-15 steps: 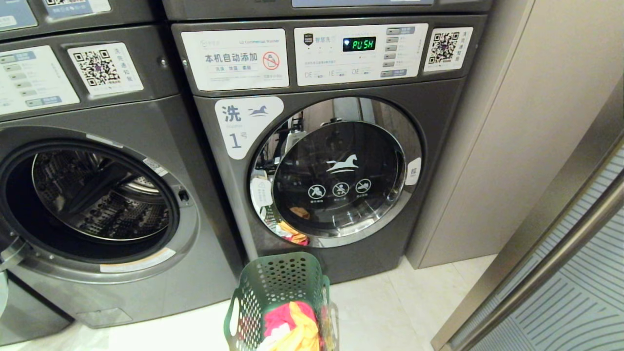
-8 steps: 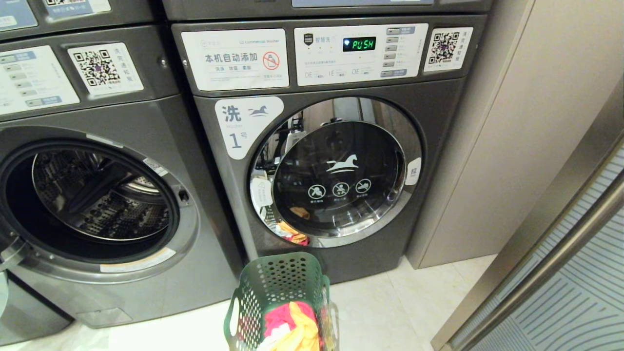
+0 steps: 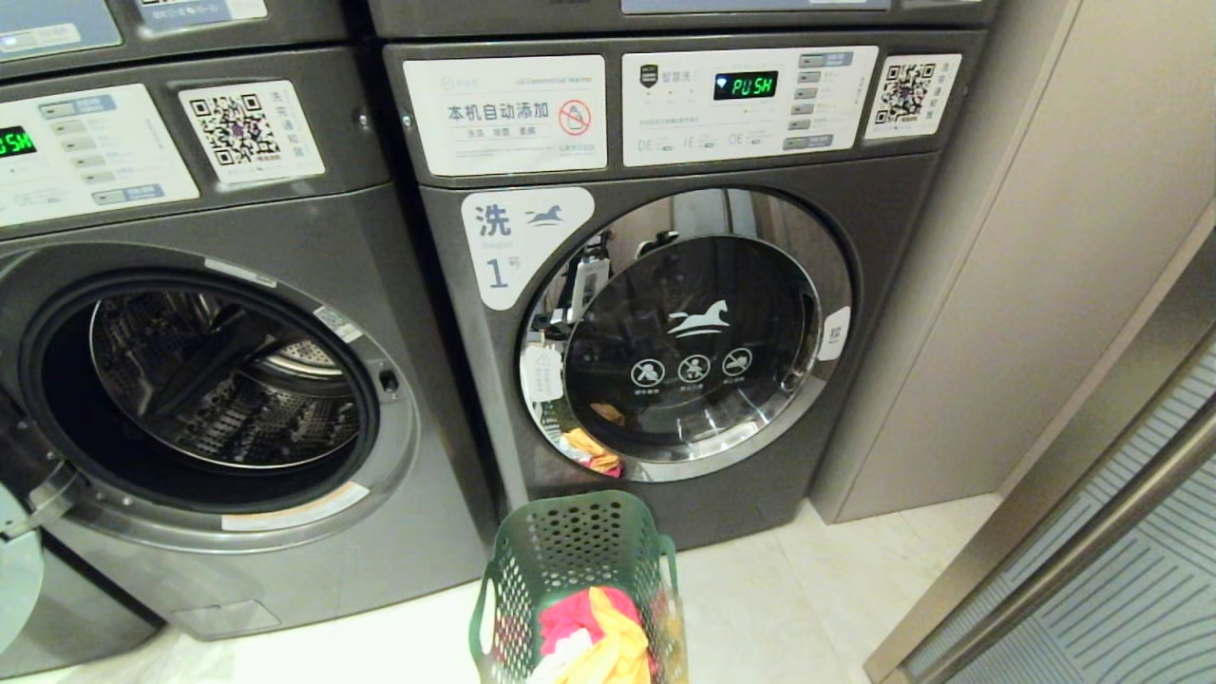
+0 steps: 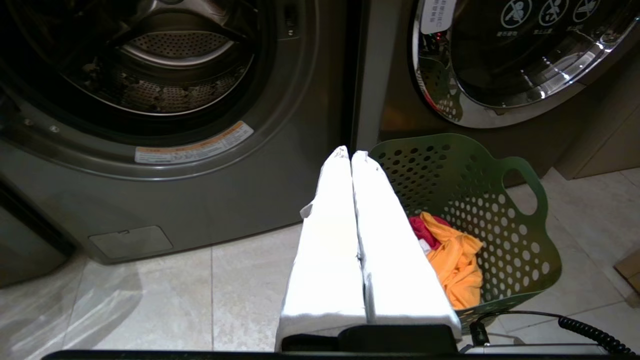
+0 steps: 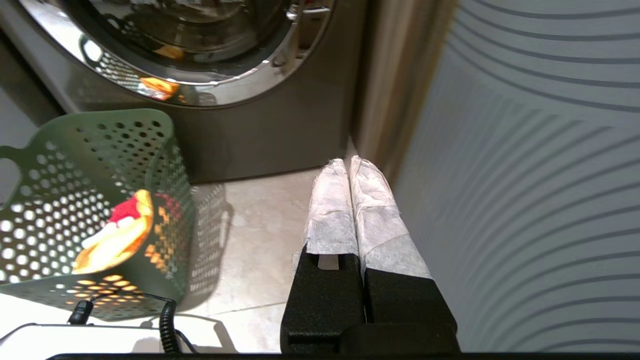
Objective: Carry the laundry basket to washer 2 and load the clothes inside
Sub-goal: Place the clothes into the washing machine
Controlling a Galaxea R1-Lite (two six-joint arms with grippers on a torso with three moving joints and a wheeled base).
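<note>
The dark green laundry basket (image 3: 570,541) stands on the tiled floor in front of the washer labelled "1". The clothes (image 3: 598,636) lie in it: yellow-orange, red and a bit of white. To its left is a washer with its door open and its steel drum (image 3: 209,380) bare; its number label is out of view, so I cannot tell whether it is washer 2. My left gripper (image 4: 351,152) is shut and empty, beside the basket (image 4: 480,200) and its clothes (image 4: 455,260). My right gripper (image 5: 348,161) is shut and empty on the other side of the basket (image 5: 100,165). Neither gripper shows in the head view.
Washer 1 (image 3: 684,332) has its glass door closed and shows "PUSH". A beige cabinet wall (image 3: 1045,237) and a ribbed grey panel (image 3: 1121,570) close off the right side. The open washer's door edge (image 3: 19,570) sits at the far left. A coiled cable (image 5: 167,320) lies by the basket.
The whole head view has shifted to the right, so the camera has moved leftward; more of the open washer shows. Basket and clothes keep their place by washer 1.
</note>
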